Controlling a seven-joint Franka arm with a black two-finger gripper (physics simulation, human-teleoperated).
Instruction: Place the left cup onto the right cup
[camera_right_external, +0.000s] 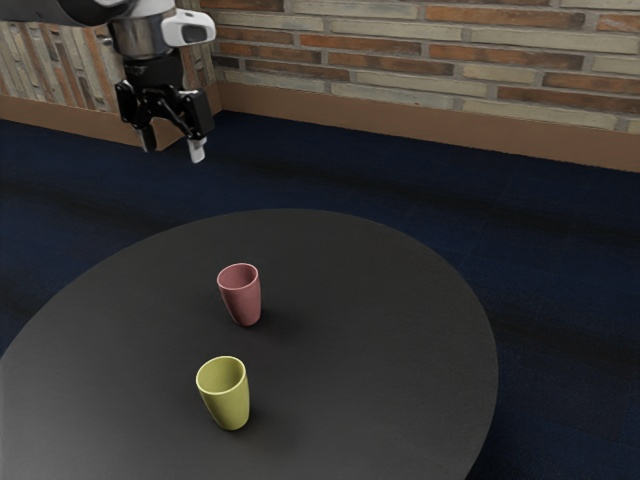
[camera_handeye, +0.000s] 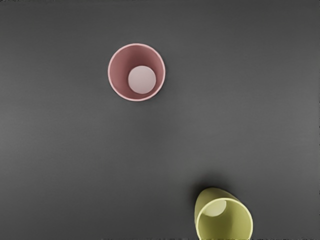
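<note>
Approach stage: the claw is held wide, high above the bench; pink cup and yellow cup are untouched, a descent is needed.

Upright pink cup stands apart from upright yellow cup.

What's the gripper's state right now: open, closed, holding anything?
Gripper: open, holding nothing, high above the pink cup and yellow cup.

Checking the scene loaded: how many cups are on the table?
2. A pink cup stands upright near the table's middle; a yellow-green cup stands upright nearer the exterior camera, apart from it. None seems hidden.
</note>
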